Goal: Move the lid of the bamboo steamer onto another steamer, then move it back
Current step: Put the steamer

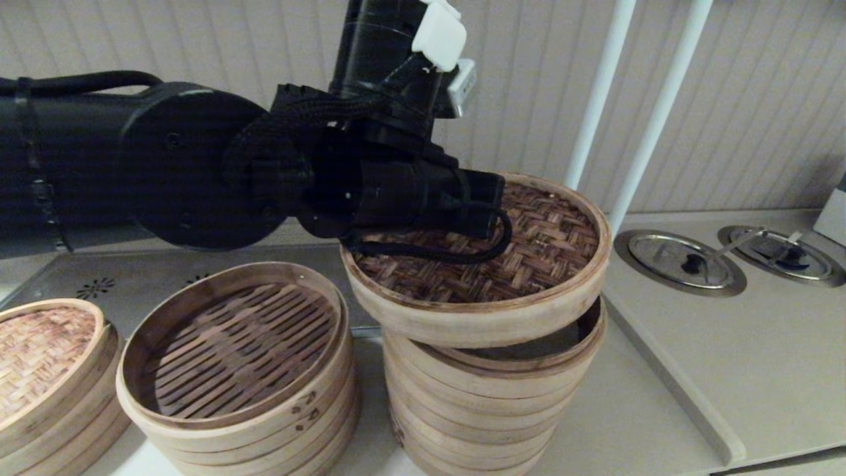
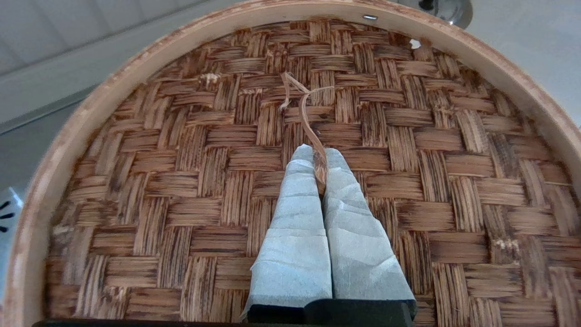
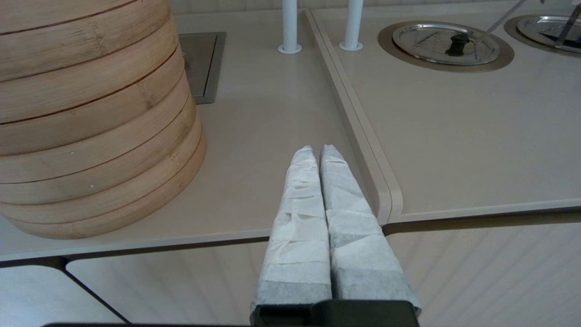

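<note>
From the head camera, the left arm reaches across from the left, and its left gripper point(image 1: 486, 215) sits over the middle of the bamboo steamer lid point(image 1: 529, 264), the fingers hidden from this angle behind the wrist body. The lid hangs tilted above the tallest steamer stack point(image 1: 486, 403), its right edge raised and a gap open between its pale rim and the stack's top ring on the right side; whether it touches the stack anywhere cannot be told. What lines that stack is mostly covered by the lid. Just left of it stands a shorter steamer point(image 1: 238, 350) with no lid, its slatted floor bare and nothing in it. At the far left edge a third stack carries a paler woven lid point(image 1: 39, 350). All stand on a beige counter point(image 1: 661, 410) with two recessed steel lids point(image 1: 681, 261) to the right. In the left wrist view, the two cloth-wrapped fingers point(image 2: 295, 227) are pressed together, pinching the thin loop point(image 2: 313, 131) that rises from the centre of the dark woven top, which fills the picture. In the right wrist view, the right gripper point(image 3: 317, 152) hovers low at the counter's front edge, fingers closed together with nothing between them, beside the tall stack.
</note>
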### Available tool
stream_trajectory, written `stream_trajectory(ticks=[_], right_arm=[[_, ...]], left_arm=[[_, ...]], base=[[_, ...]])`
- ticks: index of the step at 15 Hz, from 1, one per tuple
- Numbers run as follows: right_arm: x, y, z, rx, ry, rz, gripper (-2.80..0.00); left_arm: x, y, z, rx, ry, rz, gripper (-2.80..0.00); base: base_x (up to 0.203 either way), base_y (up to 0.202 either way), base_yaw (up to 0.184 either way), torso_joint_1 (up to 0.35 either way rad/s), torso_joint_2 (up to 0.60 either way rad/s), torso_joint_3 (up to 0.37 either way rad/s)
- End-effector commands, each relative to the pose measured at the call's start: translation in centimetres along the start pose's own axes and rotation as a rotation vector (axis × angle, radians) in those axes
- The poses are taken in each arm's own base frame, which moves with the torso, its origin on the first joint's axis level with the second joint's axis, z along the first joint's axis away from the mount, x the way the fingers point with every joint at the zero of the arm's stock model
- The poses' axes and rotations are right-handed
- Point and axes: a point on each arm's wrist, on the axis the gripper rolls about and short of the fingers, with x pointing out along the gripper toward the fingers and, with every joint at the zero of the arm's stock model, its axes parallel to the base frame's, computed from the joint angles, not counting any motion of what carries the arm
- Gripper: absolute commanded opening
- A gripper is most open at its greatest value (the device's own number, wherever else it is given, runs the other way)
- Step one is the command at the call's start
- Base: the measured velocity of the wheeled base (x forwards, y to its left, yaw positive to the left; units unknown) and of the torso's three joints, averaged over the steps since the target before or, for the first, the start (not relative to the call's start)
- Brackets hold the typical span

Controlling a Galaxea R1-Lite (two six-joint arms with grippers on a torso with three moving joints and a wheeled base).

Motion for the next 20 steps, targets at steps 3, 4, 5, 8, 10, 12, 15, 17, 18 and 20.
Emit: stream_trajectory(ticks=[3, 4, 5, 8, 10, 12, 15, 17, 18, 20], right_arm=[[0.0, 0.0, -0.1, 0.000, 0.004, -0.001, -2.80], [0.0, 0.0, -0.1, 0.000, 0.004, -0.001, -2.80], [0.0, 0.0, -0.1, 0.000, 0.003, -0.001, -2.80], [0.0, 0.0, -0.1, 0.000, 0.005, -0.001, -2.80], [0.0, 0.0, -0.1, 0.000, 0.003, 0.000, -2.80], [0.0, 0.0, -0.1, 0.000, 0.005, 0.001, -2.80], [0.0, 0.0, -0.1, 0.000, 0.005, 0.001, -2.80], [0.0, 0.0, -0.1, 0.000, 0.003, 0.000, -2.80], [0.0, 0.0, -0.1, 0.000, 0.003, 0.001, -2.80], [0.0, 0.0, -0.1, 0.000, 0.005, -0.001, -2.80]], left_arm=[[2.5, -1.0, -1.4, 0.011, 0.038, -0.002, -2.80], [3.0, -1.1, -1.7, 0.013, 0.046, -0.001, -2.80], [3.3, -1.3, -1.7, 0.013, 0.043, 0.001, -2.80], [4.0, -1.5, -1.7, 0.017, 0.037, 0.036, -2.80], [4.0, -1.5, -1.8, 0.020, 0.043, 0.036, -2.80], [3.9, -1.8, -1.9, 0.021, 0.045, 0.029, -2.80], [3.6, -2.8, -2.1, 0.031, 0.048, 0.009, -2.80], [3.7, -3.1, -2.4, 0.036, 0.056, 0.003, -2.80], [3.8, -3.1, -2.5, 0.038, 0.058, 0.004, -2.80], [4.3, -3.2, -2.7, 0.039, 0.065, 0.005, -2.80]], base=[[0.000, 0.000, 0.000, 0.000, 0.00, 0.000], [0.000, 0.000, 0.000, 0.000, 0.00, 0.000], [0.000, 0.000, 0.000, 0.000, 0.00, 0.000], [0.000, 0.000, 0.000, 0.000, 0.00, 0.000], [0.000, 0.000, 0.000, 0.000, 0.00, 0.000], [0.000, 0.000, 0.000, 0.000, 0.00, 0.000], [0.000, 0.000, 0.000, 0.000, 0.00, 0.000], [0.000, 0.000, 0.000, 0.000, 0.00, 0.000], [0.000, 0.000, 0.000, 0.000, 0.00, 0.000], [0.000, 0.000, 0.000, 0.000, 0.00, 0.000]])
